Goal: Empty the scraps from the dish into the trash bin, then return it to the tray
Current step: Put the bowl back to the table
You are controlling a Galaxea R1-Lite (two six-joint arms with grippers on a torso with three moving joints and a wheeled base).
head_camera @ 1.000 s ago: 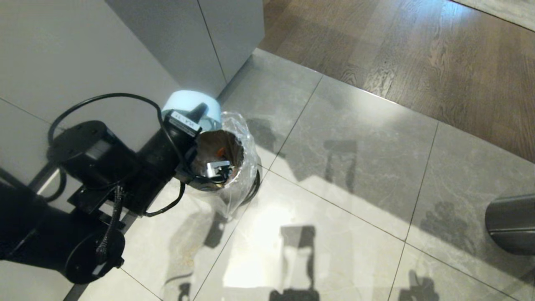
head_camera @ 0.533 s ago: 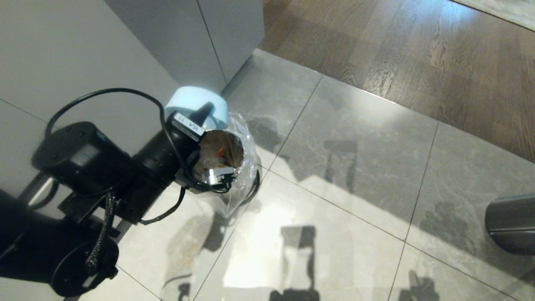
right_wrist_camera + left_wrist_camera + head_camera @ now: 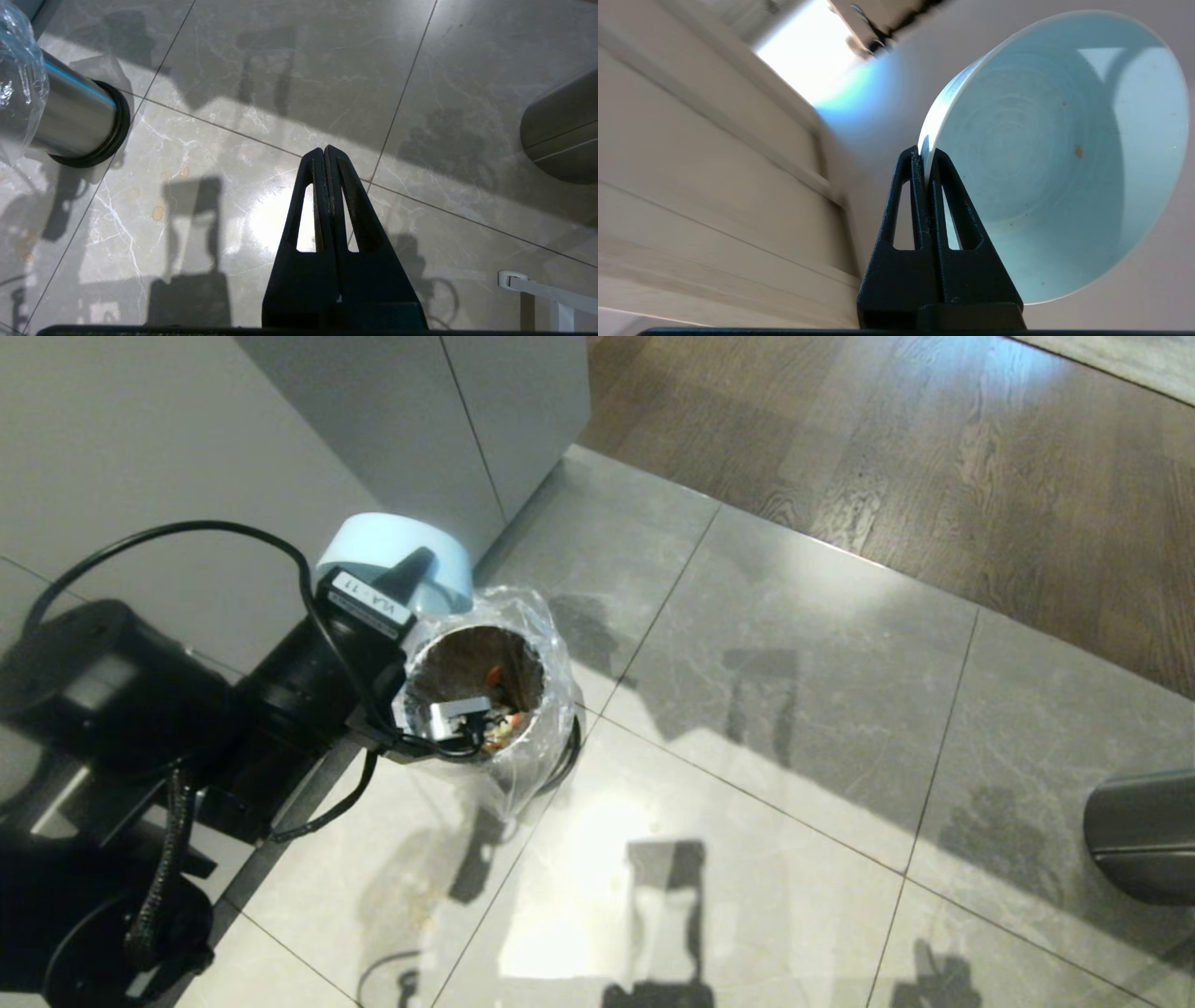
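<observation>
My left gripper [image 3: 923, 154] is shut on the rim of the dish [image 3: 1055, 154], a small pale light-blue bowl held tipped over. Its inside shows only a few tiny specks. In the head view the dish [image 3: 392, 546] hangs bottom-up, above and just left of the trash bin [image 3: 551, 709], a small metal cylinder lined with crinkled clear plastic. The scraps [image 3: 499, 719], orange and pale pieces, lie inside the bin. My right gripper [image 3: 325, 151] hangs shut and empty over the floor tiles. The tray is out of view.
A grey cabinet [image 3: 420, 439] stands right behind the dish and bin. A larger dark steel cylinder [image 3: 1139, 835] is at the right edge. Grey tiles meet wood flooring [image 3: 934, 457] farther back. A white frame [image 3: 546, 291] pokes in near my right gripper.
My left arm has drawn up and to the left, carrying the dish away from the bin's mouth, so more of the opening now shows. The bin and right arm stayed put.
</observation>
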